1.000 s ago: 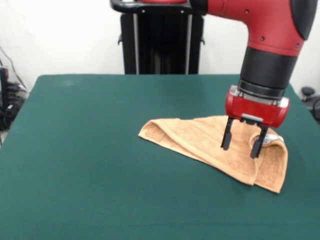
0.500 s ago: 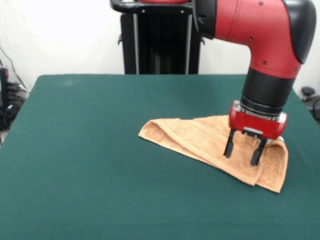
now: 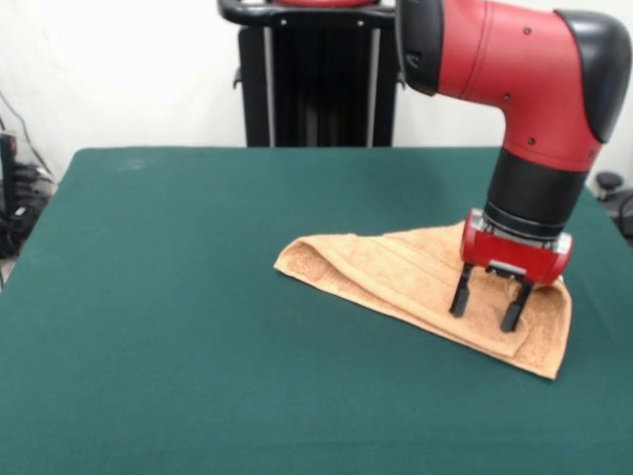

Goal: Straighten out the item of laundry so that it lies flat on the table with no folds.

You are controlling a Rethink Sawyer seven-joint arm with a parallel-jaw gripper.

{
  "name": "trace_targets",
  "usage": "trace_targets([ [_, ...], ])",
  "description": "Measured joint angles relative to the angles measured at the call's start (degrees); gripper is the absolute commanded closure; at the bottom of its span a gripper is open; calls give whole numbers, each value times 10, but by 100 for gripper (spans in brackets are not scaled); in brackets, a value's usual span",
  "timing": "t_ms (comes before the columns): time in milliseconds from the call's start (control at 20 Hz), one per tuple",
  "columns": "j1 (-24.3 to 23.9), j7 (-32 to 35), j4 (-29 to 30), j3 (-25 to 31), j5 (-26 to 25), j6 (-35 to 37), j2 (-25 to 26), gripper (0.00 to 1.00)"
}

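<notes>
The orange-tan terry towel (image 3: 396,277) lies folded over itself on the dark green table (image 3: 178,327), right of centre, as a long wedge running from its left tip to a thicker doubled end at the right. My gripper (image 3: 488,314) comes down from the red arm over that right end. Its two black fingers are spread open, with their tips at the towel's surface, one on each side of a patch of cloth. The towel's right upper edge is hidden behind the gripper. A bit of white tag shows just under the gripper's right side.
The black robot pedestal (image 3: 316,74) stands at the table's far edge. Cables and dark gear (image 3: 15,213) lie off the table's left side. The towel's right end is close to the table's right side.
The gripper has moved down and slightly right, from above the towel to its fingertips at the cloth. The fingers stay open. The towel's right end looks pressed a little flatter.
</notes>
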Motion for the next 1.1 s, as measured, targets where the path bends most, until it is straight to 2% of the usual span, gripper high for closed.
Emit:
trace_targets([
  [850,0,0,4,0,2,0,-10,0],
  [1100,-4,0,22,2,2,-2,-32,0],
])
